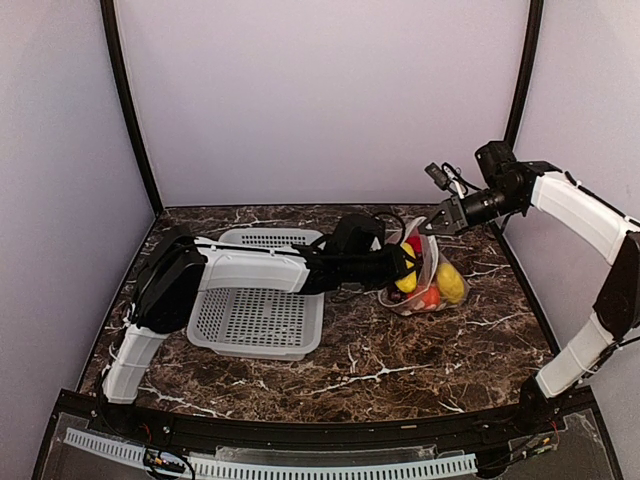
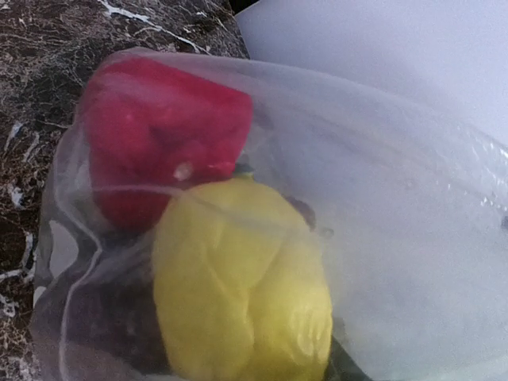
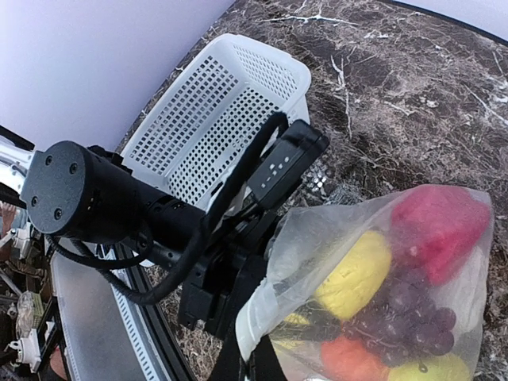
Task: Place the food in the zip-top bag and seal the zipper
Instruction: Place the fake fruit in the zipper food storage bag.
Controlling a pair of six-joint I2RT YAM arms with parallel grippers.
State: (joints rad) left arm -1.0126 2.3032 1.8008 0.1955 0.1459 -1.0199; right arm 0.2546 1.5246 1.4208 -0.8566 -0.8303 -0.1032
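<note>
The zip-top bag [image 1: 433,262] stands open on the marble table, right of centre. My right gripper [image 1: 437,222] is shut on its top edge and holds the mouth up; its fingers pinch the white zipper strip [image 3: 255,327] in the right wrist view. My left gripper [image 1: 403,272] reaches into the mouth from the left and is opening near a yellow food piece [image 2: 238,294] inside the bag; its fingers are mostly hidden. A red pepper [image 2: 159,135], purple grapes [image 3: 405,313], an orange piece [image 3: 349,361] and another yellow piece [image 1: 450,283] lie in the bag.
The grey perforated basket [image 1: 260,320] sits left of the bag, under my left arm [image 3: 119,206], and holds nothing visible. The back wall is close behind the bag. The table's right edge is near my right arm.
</note>
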